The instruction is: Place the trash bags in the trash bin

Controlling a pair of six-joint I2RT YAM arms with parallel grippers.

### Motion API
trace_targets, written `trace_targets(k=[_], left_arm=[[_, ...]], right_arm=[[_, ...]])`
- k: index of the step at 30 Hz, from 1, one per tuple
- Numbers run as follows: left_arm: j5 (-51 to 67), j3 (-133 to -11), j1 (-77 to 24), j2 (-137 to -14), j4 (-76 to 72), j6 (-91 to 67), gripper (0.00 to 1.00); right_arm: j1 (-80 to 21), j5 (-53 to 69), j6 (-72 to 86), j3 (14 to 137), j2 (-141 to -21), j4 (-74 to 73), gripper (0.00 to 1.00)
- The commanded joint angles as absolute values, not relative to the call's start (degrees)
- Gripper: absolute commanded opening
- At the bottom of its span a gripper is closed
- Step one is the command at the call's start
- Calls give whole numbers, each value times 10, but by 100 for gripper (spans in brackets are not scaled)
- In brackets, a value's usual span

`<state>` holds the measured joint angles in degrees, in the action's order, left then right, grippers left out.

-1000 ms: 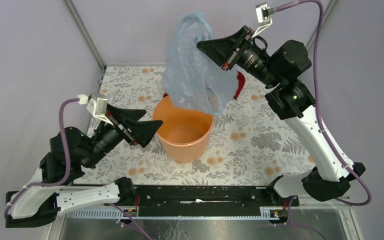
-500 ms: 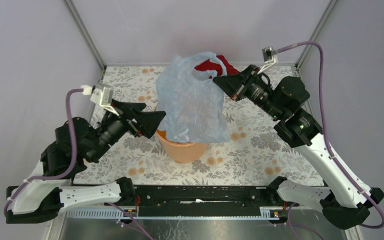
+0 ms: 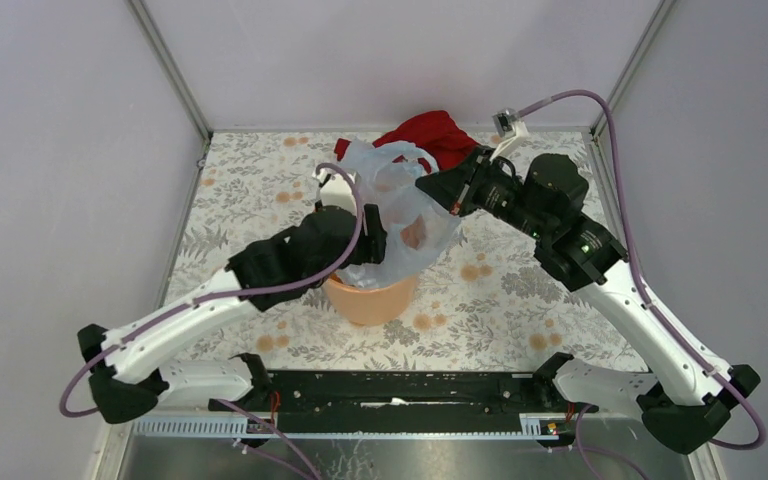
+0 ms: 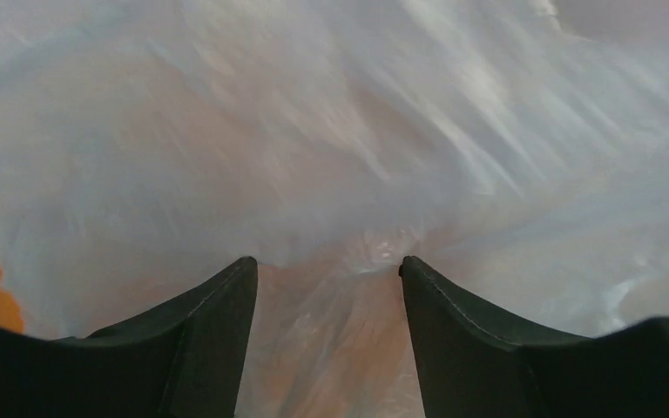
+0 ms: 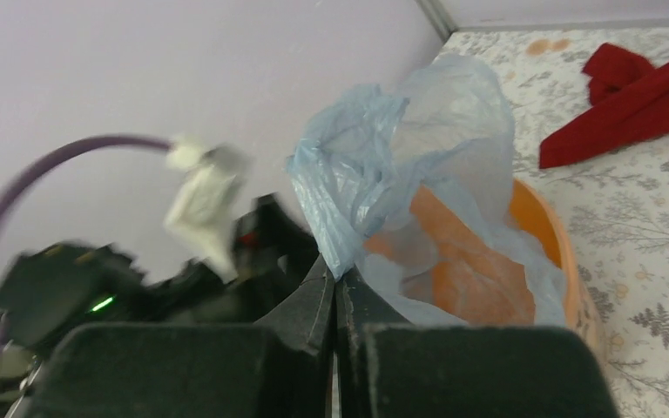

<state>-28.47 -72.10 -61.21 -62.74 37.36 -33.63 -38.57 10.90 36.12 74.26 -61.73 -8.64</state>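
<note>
The pale blue trash bag (image 3: 400,215) hangs draped over the mouth of the orange trash bin (image 3: 370,300) at the middle of the flowered bench (image 3: 520,290). Its upper edge is pinched in the right tool (image 5: 335,277), whose fingers are clamped together on the film. The left tool (image 4: 328,266) presses into the bag from the opposite side, fingers apart, film stretched across the gap. A red cloth (image 3: 430,135) lies behind the bin.
</note>
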Motion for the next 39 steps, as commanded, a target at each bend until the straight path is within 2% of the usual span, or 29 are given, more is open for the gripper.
trace_targets(k=[1,4,7,9,12,15,19,23,28,30,34,39], left_arm=[[-232,-652,-513,-631,349,-368,63],[-158,-623,-473,-627,308,-357,60],[-144,-613,-473,-589,296,-341,62],[-138,-600,-473,-547,291,-329,66],[-100,-588,-473,-480,293,-302,78],[-80,-604,-473,-444,328,-291,87],[-96,-665,-473,-421,391,-286,93],[-113,-695,-473,-421,385,-305,98],[-178,-684,-473,-495,351,-360,95],[-156,-678,-473,-527,317,-354,89],[-69,-634,-473,-539,225,-341,86],[-82,-601,-467,-535,258,-358,75]], right_arm=[[-386,174,376,779,-632,-27,0],[-386,212,402,775,-652,12,0],[-387,257,432,745,-673,59,0],[-387,282,451,727,-687,90,0],[-388,313,476,718,-718,127,0],[-392,329,498,712,-740,152,0],[-396,331,503,689,-744,152,0],[-396,336,507,647,-737,151,0],[-398,368,540,627,-732,187,0],[-399,388,574,617,-737,227,0],[-414,382,587,611,-758,245,0],[-432,367,579,609,-776,259,0]])
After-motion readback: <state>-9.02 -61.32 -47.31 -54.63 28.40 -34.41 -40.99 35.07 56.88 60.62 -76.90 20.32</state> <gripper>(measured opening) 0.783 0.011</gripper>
